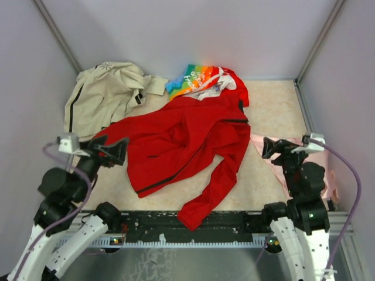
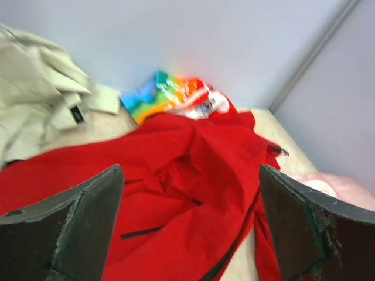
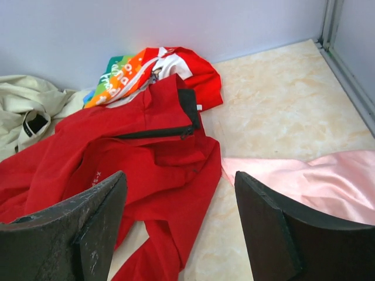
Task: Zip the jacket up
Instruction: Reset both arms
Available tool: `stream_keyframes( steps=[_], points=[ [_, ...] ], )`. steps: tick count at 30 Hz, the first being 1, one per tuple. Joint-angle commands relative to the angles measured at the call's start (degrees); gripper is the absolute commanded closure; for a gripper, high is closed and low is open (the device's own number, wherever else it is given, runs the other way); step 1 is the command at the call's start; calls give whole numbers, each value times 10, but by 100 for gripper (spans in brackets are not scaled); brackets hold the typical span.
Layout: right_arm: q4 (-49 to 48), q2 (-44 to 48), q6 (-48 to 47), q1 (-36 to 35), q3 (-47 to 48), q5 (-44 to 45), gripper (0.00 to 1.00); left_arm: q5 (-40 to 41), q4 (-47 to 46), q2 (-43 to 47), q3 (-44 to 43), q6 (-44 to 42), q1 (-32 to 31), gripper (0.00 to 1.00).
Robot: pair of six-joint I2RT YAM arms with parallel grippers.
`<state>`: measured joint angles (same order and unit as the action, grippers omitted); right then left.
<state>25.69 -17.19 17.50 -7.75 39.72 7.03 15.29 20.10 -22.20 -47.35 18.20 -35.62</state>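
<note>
Spread flat the jacket (image 1: 181, 146), crumpled at the middle of the bench (image 1: 275, 105), before seeking its two front edges. Begin from left gripper (image 1: 112, 150) and right gripper (image 1: 273, 146) as now: released, empty, poised at either side.

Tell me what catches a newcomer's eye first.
A large bright red jacket sprawls across the middle of the table, a sleeve reaching the near edge. Behind it lie a rainbow-printed garment and a beige jacket at far left. The left gripper and right gripper flank it, open and empty.
</note>
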Motion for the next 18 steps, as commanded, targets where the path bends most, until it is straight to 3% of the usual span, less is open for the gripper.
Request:
stream_keyframes(
  steps=[1, 8, 18],
  points=[
    [25, 72, -31, 1, -14, 14, 26, 80, 39, 92, 23, -56, 1, 0],
    [7, 140, -33, 1, -37, 1, 25, 101, 29, 145, 72, -59, 1, 0],
    [3, 105, -38, 2, -35, -15, 25, 76, 26, 139, 94, -73, 7, 0]
  ],
)
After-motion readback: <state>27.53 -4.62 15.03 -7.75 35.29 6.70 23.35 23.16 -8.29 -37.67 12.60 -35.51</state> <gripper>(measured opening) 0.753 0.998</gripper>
